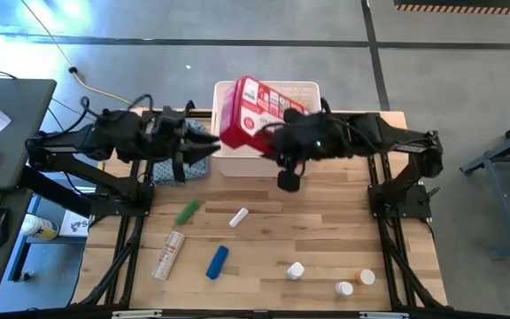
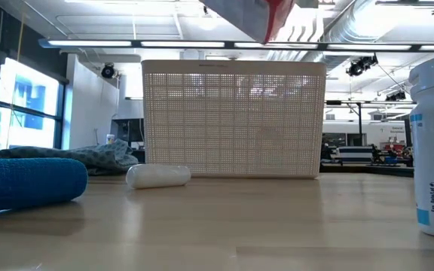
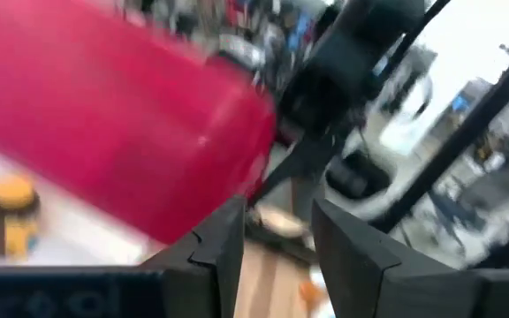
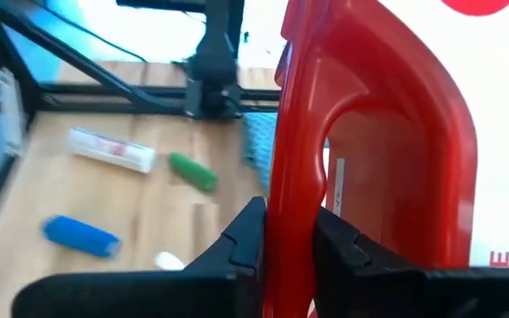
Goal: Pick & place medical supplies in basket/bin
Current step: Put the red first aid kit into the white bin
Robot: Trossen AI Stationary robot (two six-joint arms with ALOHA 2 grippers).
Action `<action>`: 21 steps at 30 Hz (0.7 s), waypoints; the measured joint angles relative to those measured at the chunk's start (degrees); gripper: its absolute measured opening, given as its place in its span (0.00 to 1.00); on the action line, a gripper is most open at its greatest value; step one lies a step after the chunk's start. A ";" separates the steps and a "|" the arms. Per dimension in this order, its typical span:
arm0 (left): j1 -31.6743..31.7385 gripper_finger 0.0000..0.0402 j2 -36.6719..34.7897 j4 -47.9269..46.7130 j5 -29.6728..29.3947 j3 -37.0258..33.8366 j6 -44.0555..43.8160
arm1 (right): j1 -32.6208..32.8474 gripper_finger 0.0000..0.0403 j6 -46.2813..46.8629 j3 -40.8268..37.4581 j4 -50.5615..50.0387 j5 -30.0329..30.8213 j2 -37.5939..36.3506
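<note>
The red first-aid case (image 1: 248, 111) with its white label hangs tilted above the white slotted basket (image 1: 301, 91), held by my right gripper (image 1: 268, 135) (image 4: 292, 252), which is shut on it. In the low view only the case's lower corner (image 2: 275, 16) shows above the basket (image 2: 232, 124). My left gripper (image 1: 207, 151) (image 3: 277, 252) is open, beside the basket's left wall and close to the case (image 3: 113, 132). An amber yellow-capped bottle (image 3: 11, 214) appears to lie in the basket. My right gripper pinches the case's red loop handle (image 4: 288, 190) between its two fingers, which lie across the handle bar. The case is lifted clear above the basket and tilted.
On the table's near half lie a green tube (image 1: 187, 212), a small white tube (image 1: 238, 217) (image 2: 159, 175), a long white tube (image 1: 168, 254), a blue tube (image 1: 217, 261) (image 2: 29, 181) and several small white bottles (image 1: 296, 270). A blue patterned cloth (image 2: 89, 156) lies left of the basket.
</note>
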 joint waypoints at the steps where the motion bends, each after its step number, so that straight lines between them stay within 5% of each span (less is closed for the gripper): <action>1: 0.00 0.42 -0.05 1.37 -1.19 0.09 1.04 | -1.27 0.12 -1.87 -0.04 0.00 -0.48 0.00; 21: 0.06 0.42 -1.38 12.85 -7.88 0.06 11.60 | -21.33 0.12 -17.66 -0.31 -0.91 -19.58 14.85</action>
